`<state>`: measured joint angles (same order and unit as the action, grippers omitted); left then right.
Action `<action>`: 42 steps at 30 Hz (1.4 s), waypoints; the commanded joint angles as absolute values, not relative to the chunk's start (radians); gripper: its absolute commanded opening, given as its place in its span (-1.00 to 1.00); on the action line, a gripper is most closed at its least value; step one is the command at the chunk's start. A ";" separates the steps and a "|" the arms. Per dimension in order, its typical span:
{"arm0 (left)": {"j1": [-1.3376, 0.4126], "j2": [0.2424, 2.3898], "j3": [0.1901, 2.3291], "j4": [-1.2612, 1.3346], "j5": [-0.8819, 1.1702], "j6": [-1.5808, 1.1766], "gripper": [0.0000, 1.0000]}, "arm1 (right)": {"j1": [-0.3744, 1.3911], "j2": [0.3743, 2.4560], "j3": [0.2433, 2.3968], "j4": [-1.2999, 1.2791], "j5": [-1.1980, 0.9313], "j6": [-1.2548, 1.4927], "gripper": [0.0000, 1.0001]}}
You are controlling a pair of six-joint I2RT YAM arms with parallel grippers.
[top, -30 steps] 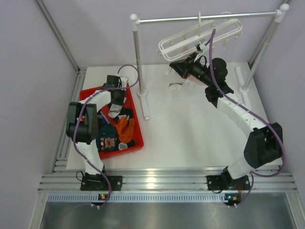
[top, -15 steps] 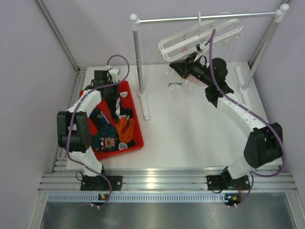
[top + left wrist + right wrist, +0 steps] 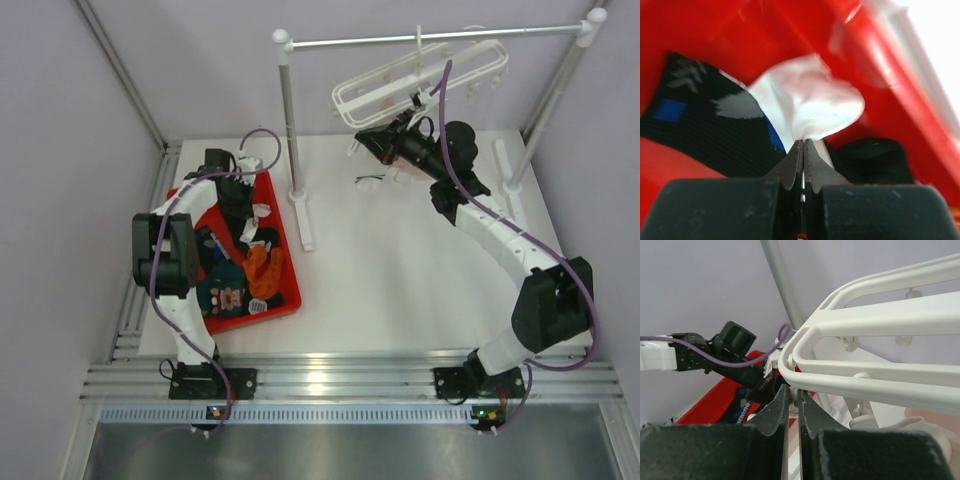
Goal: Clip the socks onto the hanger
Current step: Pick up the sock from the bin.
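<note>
One white table [image 3: 400, 280] stood between lilac walls [image 3: 90, 110]. One red bin [image 3: 287, 295], left, held at least four socks [image 3: 262, 268]. The left gripper [image 3: 803, 146] pinched one sock [image 3: 810, 100]; the right gripper [image 3: 792, 390] was clamped on the single hanger [image 3: 880, 320].

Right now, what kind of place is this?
Probably a robotics lab test cell, not a home: plain lilac wall panels, slotted aluminium frame rails, and a small white tabletop.
</note>
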<state>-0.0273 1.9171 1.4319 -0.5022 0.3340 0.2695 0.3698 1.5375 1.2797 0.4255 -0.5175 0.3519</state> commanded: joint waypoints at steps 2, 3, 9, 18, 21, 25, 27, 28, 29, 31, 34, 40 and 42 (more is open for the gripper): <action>-0.023 1.988 1.462 -0.664 0.299 0.416 -1.00 | 0.356 1.508 1.327 0.440 -0.525 0.348 -1.00; -0.021 1.985 1.456 -0.679 0.290 0.423 -1.00 | 0.357 1.508 1.327 0.439 -0.526 0.348 -1.00; -0.021 1.950 1.433 -0.742 0.276 0.506 -1.00 | 0.356 1.511 1.328 0.439 -0.528 0.350 -1.00; -0.008 1.830 1.387 -0.611 0.457 0.408 -0.21 | 0.356 1.509 1.328 0.445 -0.526 0.353 -1.00; -0.008 1.790 1.391 -0.551 0.480 0.373 -0.18 | 0.357 1.506 1.330 0.436 -0.528 0.347 -1.00; -0.008 1.793 1.431 -0.528 0.462 0.356 -0.08 | 0.357 1.508 1.330 0.436 -0.528 0.351 -1.00; -0.014 1.818 1.442 -0.534 0.445 0.367 -0.03 | 0.356 1.506 1.330 0.437 -0.528 0.354 -1.00; -0.018 1.827 1.446 -0.534 0.431 0.373 -0.02 | 0.356 1.506 1.328 0.437 -0.526 0.354 -1.00; -0.024 1.841 1.445 -0.532 0.431 0.376 -0.01 | 0.354 1.506 1.328 0.437 -0.528 0.354 -1.00; -0.034 1.850 1.440 -0.511 0.402 0.374 0.03 | 0.356 1.508 1.330 0.434 -0.528 0.354 -1.00; -0.038 1.888 1.439 -0.467 0.374 0.394 0.04 | 0.356 1.509 1.330 0.434 -0.526 0.351 -1.00; -0.040 1.986 1.480 -0.459 0.344 0.453 0.04 | 0.357 1.514 1.327 0.436 -0.528 0.353 -1.00; -0.049 2.013 1.479 -0.459 0.339 0.454 0.02 | 0.356 1.514 1.327 0.434 -0.528 0.351 -1.00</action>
